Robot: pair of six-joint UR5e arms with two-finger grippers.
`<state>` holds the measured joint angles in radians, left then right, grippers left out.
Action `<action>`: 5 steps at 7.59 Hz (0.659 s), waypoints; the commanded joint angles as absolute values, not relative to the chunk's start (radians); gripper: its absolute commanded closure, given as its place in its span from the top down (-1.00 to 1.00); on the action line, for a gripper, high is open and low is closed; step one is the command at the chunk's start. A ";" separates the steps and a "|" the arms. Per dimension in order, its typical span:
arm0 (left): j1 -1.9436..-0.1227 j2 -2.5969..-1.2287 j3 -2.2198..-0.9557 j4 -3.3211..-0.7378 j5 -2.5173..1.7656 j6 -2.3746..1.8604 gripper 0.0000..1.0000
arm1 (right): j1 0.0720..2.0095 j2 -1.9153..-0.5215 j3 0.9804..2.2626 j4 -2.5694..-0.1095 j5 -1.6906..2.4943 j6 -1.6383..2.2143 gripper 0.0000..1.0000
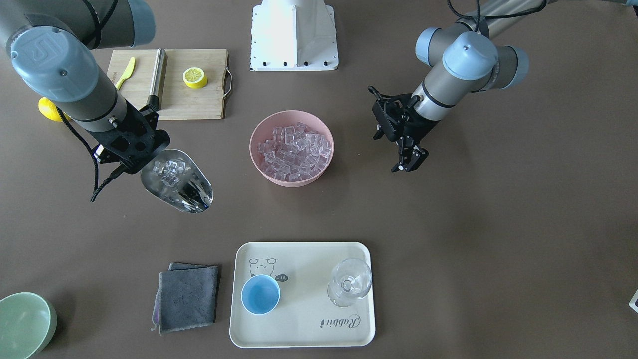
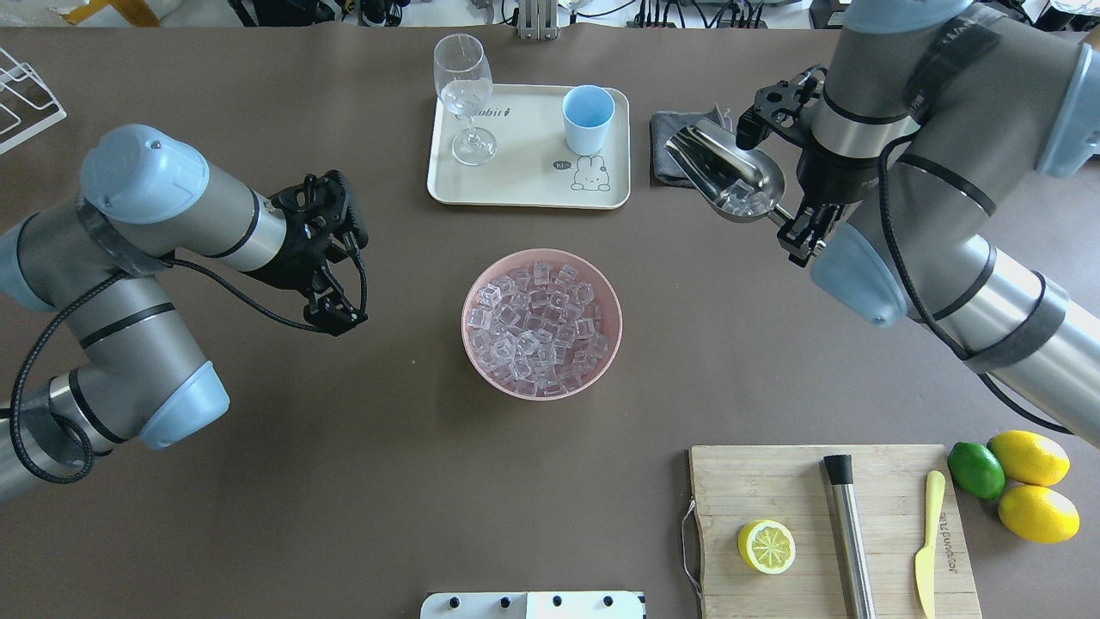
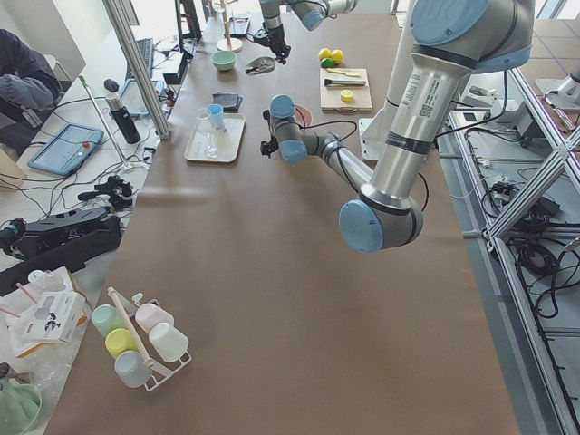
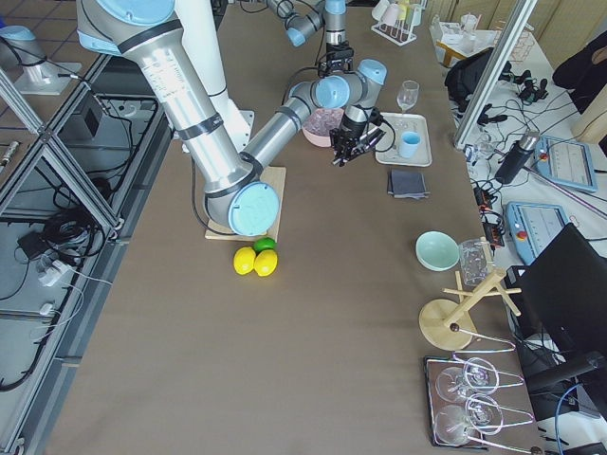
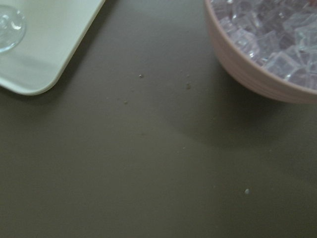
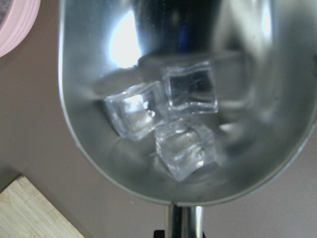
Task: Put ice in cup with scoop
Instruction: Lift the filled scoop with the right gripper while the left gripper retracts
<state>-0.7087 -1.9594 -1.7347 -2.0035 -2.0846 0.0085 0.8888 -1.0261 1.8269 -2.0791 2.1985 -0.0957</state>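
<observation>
My right gripper [image 1: 135, 149] is shut on the handle of the steel scoop [image 1: 185, 192] and holds it level in the air, to the side of the pink bowl [image 1: 256, 162]. The scoop [image 2: 730, 163] holds three ice cubes [image 6: 183, 144]. The pink bowl is heaped with ice [image 2: 540, 327]. The light-blue cup [image 1: 260, 294] stands upright on the cream tray [image 1: 299, 329], apart from the scoop; it also shows in the overhead view [image 2: 588, 119]. My left gripper [image 1: 409, 162] hangs over bare table on the bowl's other side, fingers apart and holding nothing.
A stemmed glass [image 1: 350, 281] stands on the tray beside the cup. A folded grey cloth [image 1: 188, 298] lies next to the tray. A cutting board [image 2: 825, 524] with a lemon half, steel cylinder and yellow knife lies near the robot's base. A green bowl [image 1: 22, 324] sits at the far corner.
</observation>
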 commanded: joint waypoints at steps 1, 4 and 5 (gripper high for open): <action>-0.869 -1.948 -1.758 -1.723 -2.085 0.006 0.97 | 0.925 -0.796 1.618 -2.271 2.241 -0.095 -1.00; -0.960 -1.814 -1.743 -1.694 -2.157 0.017 0.97 | 0.942 -0.562 1.331 -2.390 2.226 -0.136 -1.00; -1.038 -1.745 -1.743 -1.701 -2.161 0.009 0.97 | 0.959 -0.505 1.230 -2.390 2.223 -0.171 -1.00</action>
<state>-0.9435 -1.8477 -1.7447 -1.6999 -2.1456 0.0158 0.9377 -0.6175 1.4047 -2.3719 2.2287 -0.1221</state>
